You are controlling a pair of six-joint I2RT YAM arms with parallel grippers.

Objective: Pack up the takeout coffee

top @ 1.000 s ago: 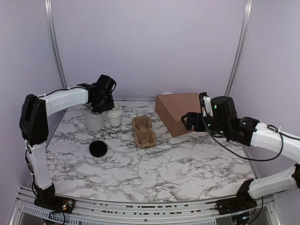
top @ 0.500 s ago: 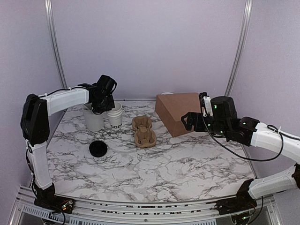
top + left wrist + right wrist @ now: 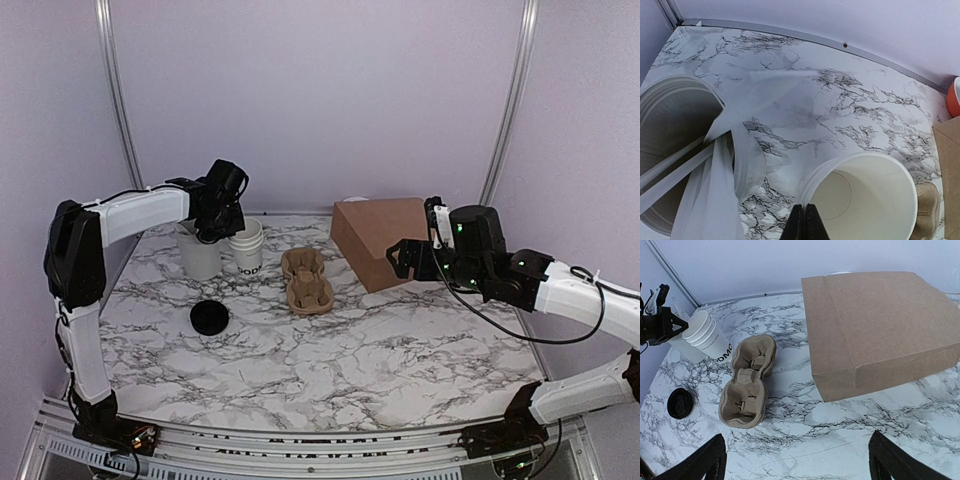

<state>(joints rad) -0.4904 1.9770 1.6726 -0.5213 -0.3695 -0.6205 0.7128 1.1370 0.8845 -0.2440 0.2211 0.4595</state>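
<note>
One tumbler (image 3: pixel 671 125) holds wrapped straws, coffee cup (image 3: pixel 862 197) empty; left jaws pinched, right jaws wide.

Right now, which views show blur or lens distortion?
Left wrist view: the white wrapped straws in the tumbler are blurred, too near the lens; the paper cup is sharper. Right wrist view: paper bag and cup carrier sharp, only the right gripper's fingers dark and soft. Top view: even light, faint shadows.

— What shares the marble counter (image 3: pixel 380 350)?
— A brown paper bag (image 3: pixel 382 238) at right, a pulp cup carrier (image 3: pixel 306 279) near it, and a white tumbler (image 3: pixel 199 257) holding wrapped straws, far left.
</note>
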